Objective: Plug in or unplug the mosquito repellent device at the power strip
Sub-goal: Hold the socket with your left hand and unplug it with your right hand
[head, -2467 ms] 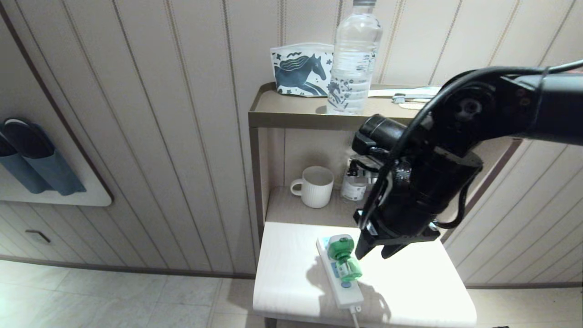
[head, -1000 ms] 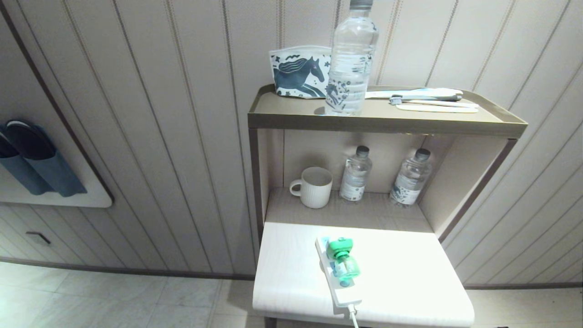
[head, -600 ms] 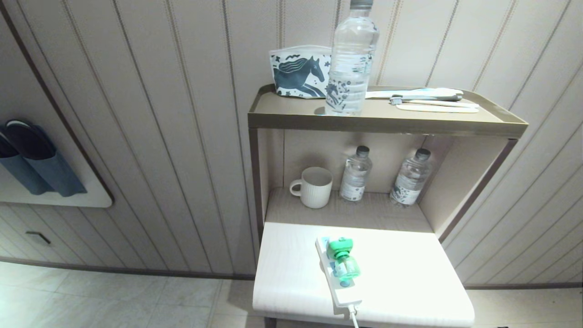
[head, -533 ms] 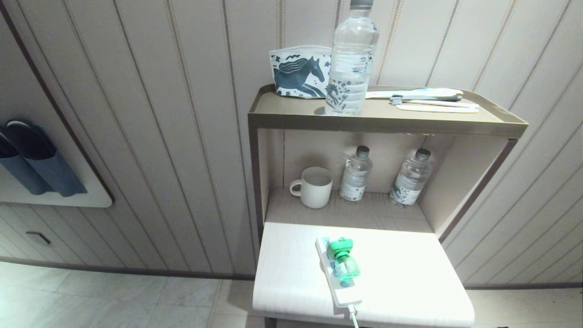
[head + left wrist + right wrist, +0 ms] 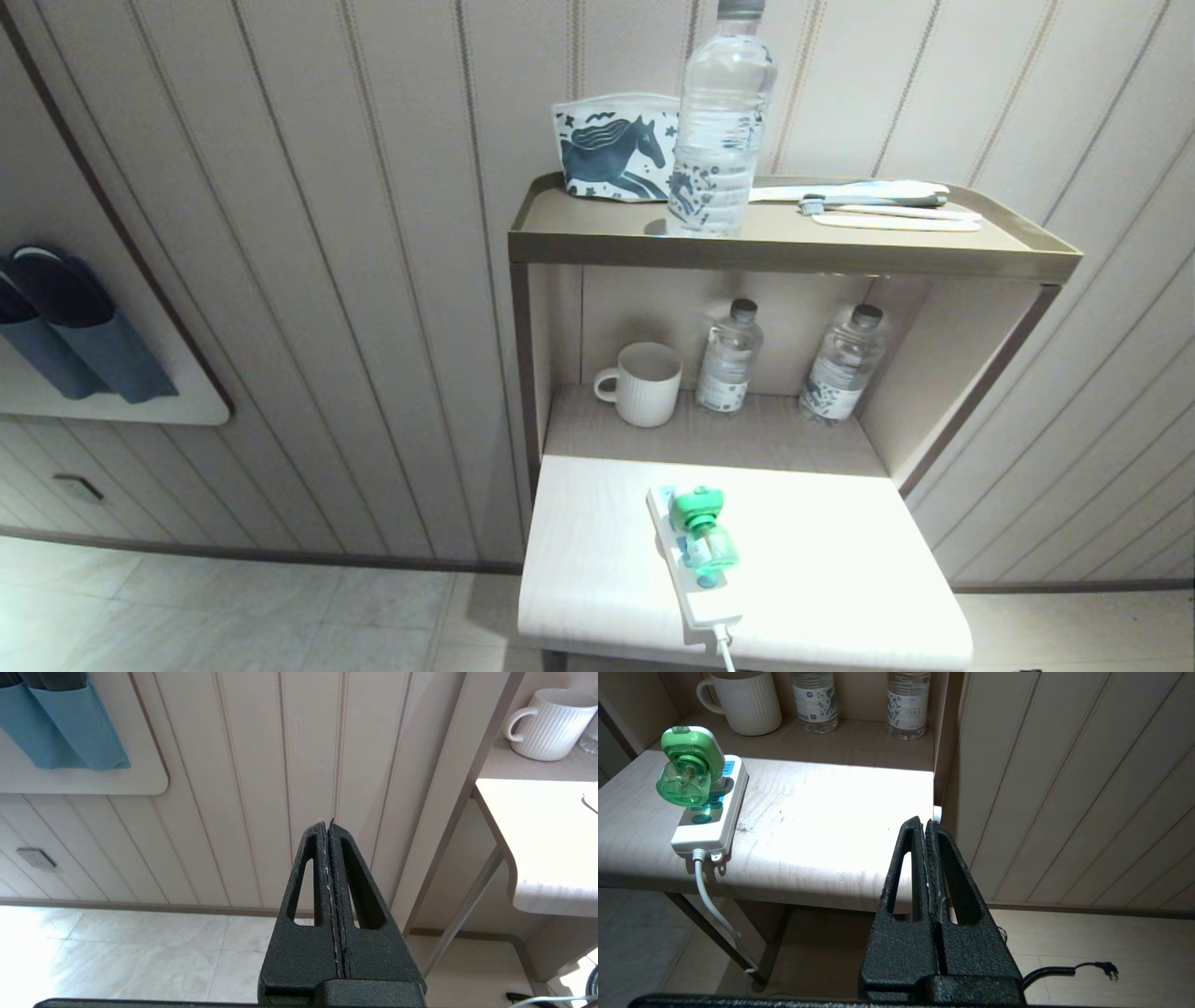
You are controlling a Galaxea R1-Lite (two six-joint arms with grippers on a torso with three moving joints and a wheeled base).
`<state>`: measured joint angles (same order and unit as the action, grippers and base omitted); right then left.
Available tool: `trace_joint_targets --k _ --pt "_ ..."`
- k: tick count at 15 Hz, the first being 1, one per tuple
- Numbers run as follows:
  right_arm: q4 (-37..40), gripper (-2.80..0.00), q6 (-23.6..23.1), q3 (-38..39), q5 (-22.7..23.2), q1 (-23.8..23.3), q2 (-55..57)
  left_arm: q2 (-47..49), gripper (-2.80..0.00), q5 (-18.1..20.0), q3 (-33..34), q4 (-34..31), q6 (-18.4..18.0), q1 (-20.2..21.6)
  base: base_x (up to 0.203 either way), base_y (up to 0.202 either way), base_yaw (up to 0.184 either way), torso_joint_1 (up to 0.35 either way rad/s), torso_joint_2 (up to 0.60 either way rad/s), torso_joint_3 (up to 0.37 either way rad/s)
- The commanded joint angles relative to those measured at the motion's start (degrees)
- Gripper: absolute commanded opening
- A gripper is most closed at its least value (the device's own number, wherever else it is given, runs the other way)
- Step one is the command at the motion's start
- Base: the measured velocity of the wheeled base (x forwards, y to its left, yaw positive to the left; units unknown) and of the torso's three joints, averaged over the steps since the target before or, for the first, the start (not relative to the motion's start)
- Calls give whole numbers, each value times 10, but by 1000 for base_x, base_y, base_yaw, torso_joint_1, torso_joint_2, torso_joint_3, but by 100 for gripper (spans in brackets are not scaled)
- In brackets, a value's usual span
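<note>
1. Far left, on the wall: two blue slippers tucked in a holder on a white panel.
2. Left gripper: fingers pressed flat together, nothing held, hanging low beside the table's left edge, facing the panelled wall above the floor.
3. Top shelf: horse-print pouch, then a tall water bottle upright just beside it, then toothbrushes lying flat to the right.
4. Lower recess: white ribbed mug, then two small water bottles standing apart along the back.
5. White table: power strip lying lengthwise near the front, cable end toward the front edge.
6. Mosquito repellent device: plugged into the far end of the strip, green head at the socket, clear green bottle pointing out over the strip's blue faces.
7. Right gripper: fingers closed tight on nothing, low off the table's front right corner, well apart from the device.
</note>
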<state>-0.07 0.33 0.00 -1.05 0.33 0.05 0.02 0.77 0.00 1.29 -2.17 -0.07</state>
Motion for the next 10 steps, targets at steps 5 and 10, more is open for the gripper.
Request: trace_joint_targets --k 5,10 --pt "1 -280 0 0 1 -1 2 0 -280 0 0 0 0 0 0 0 0 0 0 0" --pt "4 -280 -16 -1 9 0 1 0 -280 0 0 0 0 0 0 0 0 0 0 0"
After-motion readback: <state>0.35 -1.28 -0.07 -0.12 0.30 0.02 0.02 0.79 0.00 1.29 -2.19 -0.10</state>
